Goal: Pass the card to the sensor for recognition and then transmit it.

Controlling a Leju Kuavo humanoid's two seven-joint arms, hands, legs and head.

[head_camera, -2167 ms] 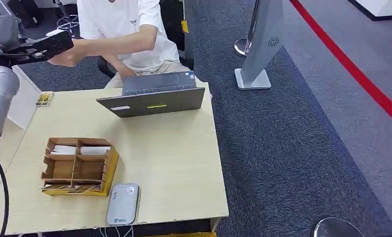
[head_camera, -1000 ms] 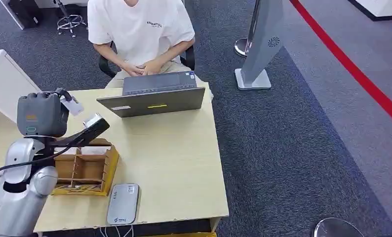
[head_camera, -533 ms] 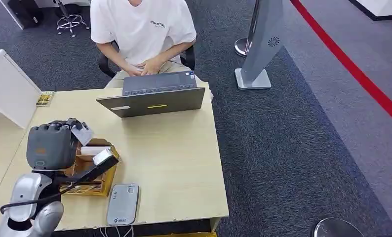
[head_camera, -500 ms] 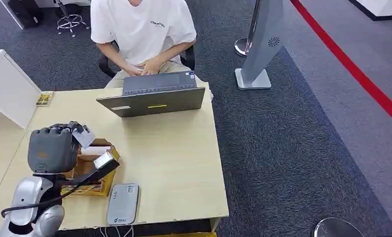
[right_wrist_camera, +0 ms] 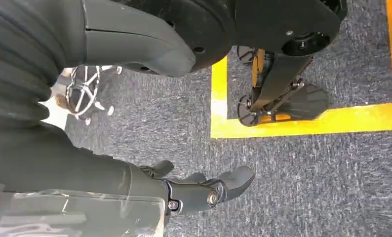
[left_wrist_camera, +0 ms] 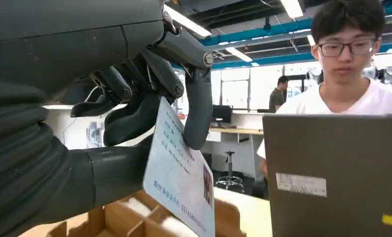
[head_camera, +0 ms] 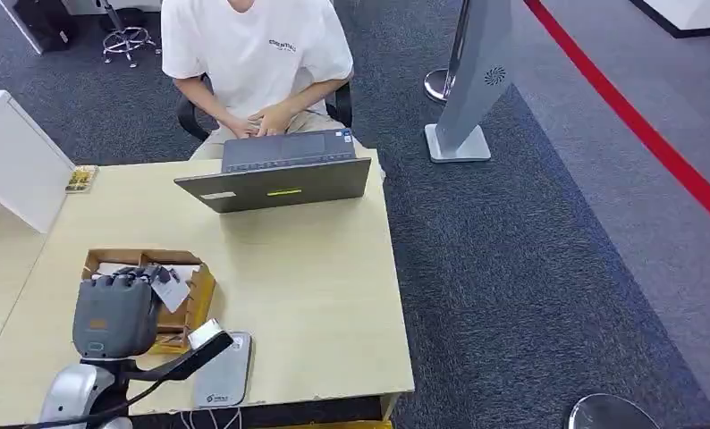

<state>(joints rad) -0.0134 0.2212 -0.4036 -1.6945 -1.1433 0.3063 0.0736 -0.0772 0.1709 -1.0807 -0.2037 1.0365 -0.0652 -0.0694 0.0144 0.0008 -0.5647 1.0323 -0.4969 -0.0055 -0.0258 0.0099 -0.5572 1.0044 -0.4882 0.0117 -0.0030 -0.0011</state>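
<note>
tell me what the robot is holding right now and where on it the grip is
The left hand pinches an ID card by its upper edge, between the thumb and a finger. The right hand holds nothing.

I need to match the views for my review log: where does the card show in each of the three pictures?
Head view: the card is pinched at the left hand, over the cardboard organizer.
Left wrist view: the card sits mid-picture, between thumb and fingers.
Right wrist view: not in it; carpet and the hanging right hand.
Shared landmark: the laptop.
</note>
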